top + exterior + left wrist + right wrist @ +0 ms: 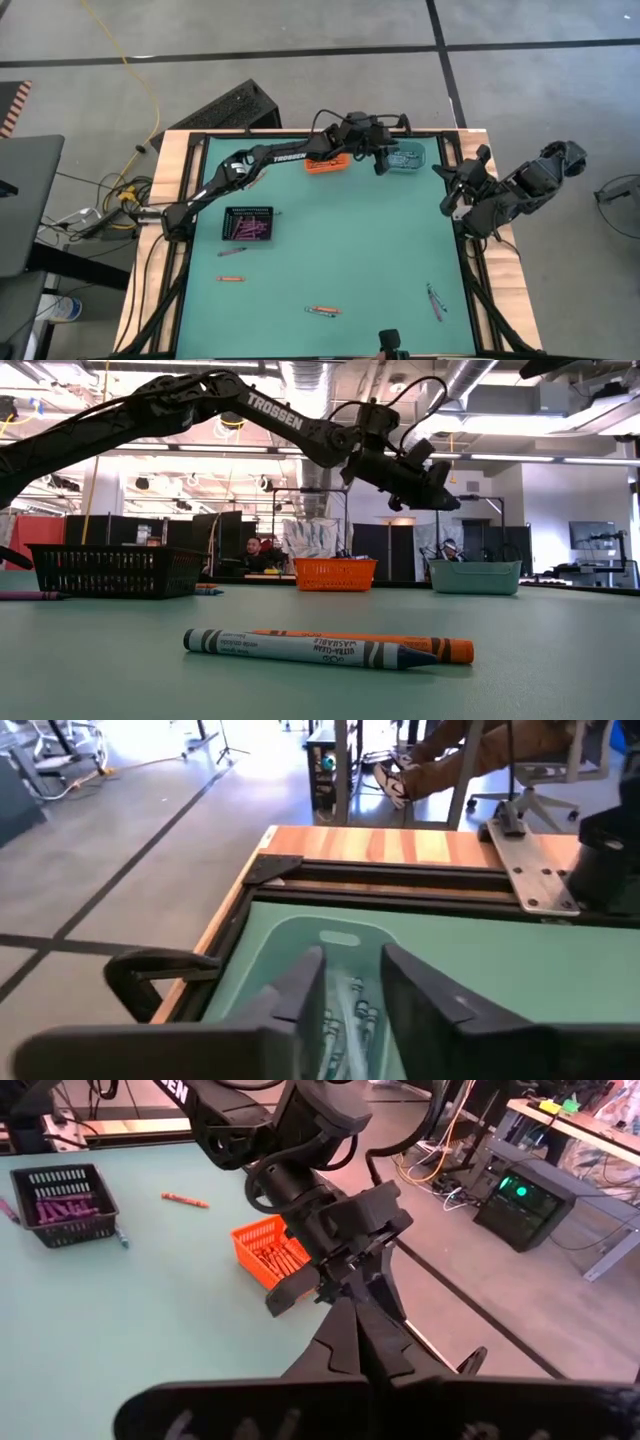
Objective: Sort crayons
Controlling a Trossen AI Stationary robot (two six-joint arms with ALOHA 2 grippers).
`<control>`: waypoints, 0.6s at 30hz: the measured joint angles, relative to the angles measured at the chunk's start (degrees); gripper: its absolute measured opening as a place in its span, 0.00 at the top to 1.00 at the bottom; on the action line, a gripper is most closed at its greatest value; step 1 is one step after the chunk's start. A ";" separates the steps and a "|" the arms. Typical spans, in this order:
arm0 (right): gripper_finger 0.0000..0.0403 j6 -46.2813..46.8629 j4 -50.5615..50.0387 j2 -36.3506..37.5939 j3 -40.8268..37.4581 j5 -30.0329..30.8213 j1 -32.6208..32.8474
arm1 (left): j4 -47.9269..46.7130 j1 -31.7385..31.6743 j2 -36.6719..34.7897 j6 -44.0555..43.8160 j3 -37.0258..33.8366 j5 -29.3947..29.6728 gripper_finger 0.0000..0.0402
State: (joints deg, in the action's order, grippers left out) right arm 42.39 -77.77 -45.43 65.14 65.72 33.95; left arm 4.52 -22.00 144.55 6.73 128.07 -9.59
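Observation:
My left gripper [383, 165] hangs open over the teal bin [406, 158] at the table's far edge. In the left wrist view its fingers [300, 988] stand apart above the bin [300, 935], where several blue-teal crayons [352, 1005] lie. Nothing is between the fingers. My right gripper [450, 195] is shut and empty, drawn back at the table's right edge. Loose crayons lie flat on the mat: four on the left [231, 278], a pair near the front [322, 310], and some at front right [435, 300]. In the low view the front pair is one blue-teal crayon [300, 648] and one orange [440, 648].
The orange bin [327, 163] stands just left of the teal one at the far edge. The black bin [248, 223], with purple crayons, sits on the left half. A black frame rail [400, 885] runs round the mat. People sit in the room beyond the table.

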 joint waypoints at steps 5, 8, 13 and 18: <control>1.00 0.35 0.34 0.00 0.00 -0.55 0.00 | -0.76 -0.13 -0.01 -0.52 0.00 3.04 0.64; 1.00 1.35 0.34 -0.14 -0.02 -3.37 0.01 | -7.78 -0.52 -0.33 -0.14 1.85 3.86 0.60; 1.00 2.23 0.68 -2.78 -0.02 -7.11 0.12 | -26.08 -0.43 -4.63 4.06 5.67 6.92 0.58; 1.00 2.29 3.40 -7.93 -0.02 -10.77 0.00 | -43.67 0.69 -14.04 7.51 4.81 14.45 0.58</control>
State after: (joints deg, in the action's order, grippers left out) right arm 44.69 -74.37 -53.35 65.12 54.96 33.95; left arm -39.15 -21.31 130.51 14.23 132.88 4.85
